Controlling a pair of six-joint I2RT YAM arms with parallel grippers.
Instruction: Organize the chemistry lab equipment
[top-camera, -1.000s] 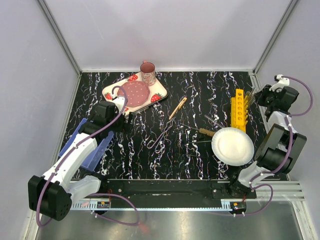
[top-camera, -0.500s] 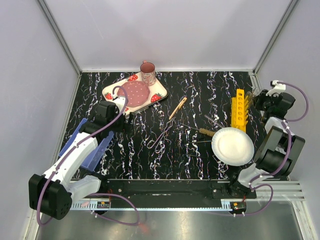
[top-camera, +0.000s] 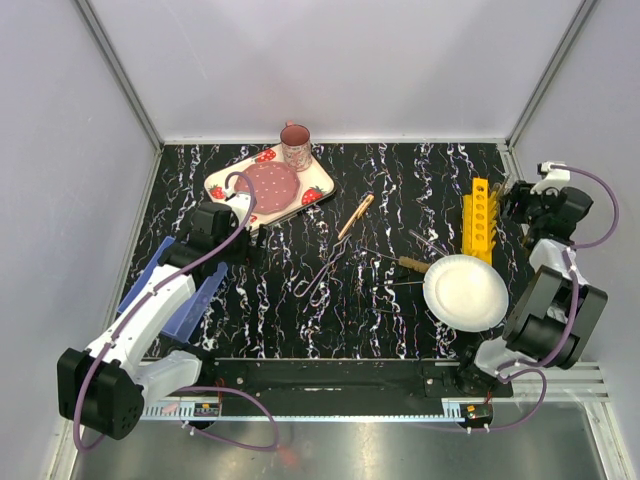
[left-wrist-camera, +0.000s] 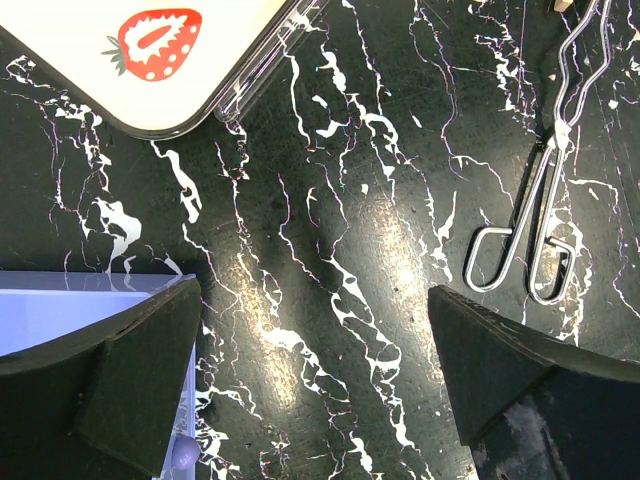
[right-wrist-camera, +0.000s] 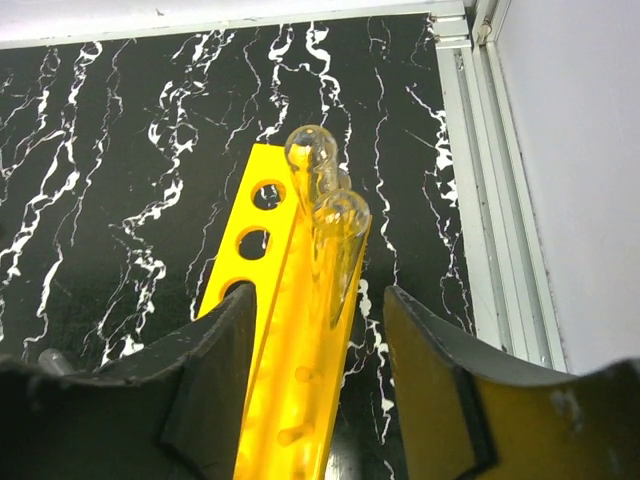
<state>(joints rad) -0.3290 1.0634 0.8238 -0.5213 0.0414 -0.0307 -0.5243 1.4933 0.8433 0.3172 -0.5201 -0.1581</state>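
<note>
A yellow test-tube rack (top-camera: 479, 217) stands at the right of the table. In the right wrist view two clear test tubes (right-wrist-camera: 340, 240) stand in the far end of the rack (right-wrist-camera: 275, 370). My right gripper (right-wrist-camera: 318, 300) is open around the nearer tube, with a gap on each side; from above it (top-camera: 515, 200) sits just right of the rack. A bent wire tong (top-camera: 322, 270) (left-wrist-camera: 545, 200) lies mid-table, with wooden-handled tools (top-camera: 355, 216) (top-camera: 412, 264) near it. My left gripper (left-wrist-camera: 315, 300) (top-camera: 252, 238) hangs open over bare table, left of the tong.
A strawberry-patterned tray (top-camera: 318, 190) (left-wrist-camera: 200, 60) with a pink mug (top-camera: 295, 147) sits at the back. A round white plate (top-camera: 465, 292) lies in front of the rack. A blue bin (top-camera: 189, 311) (left-wrist-camera: 60, 310) stands at the left edge. The table's metal rim (right-wrist-camera: 480, 200) runs right of the rack.
My right gripper has opened and let go of the test tube, which stands in the rack; its wrist shifted slightly left. The left arm has not moved.
</note>
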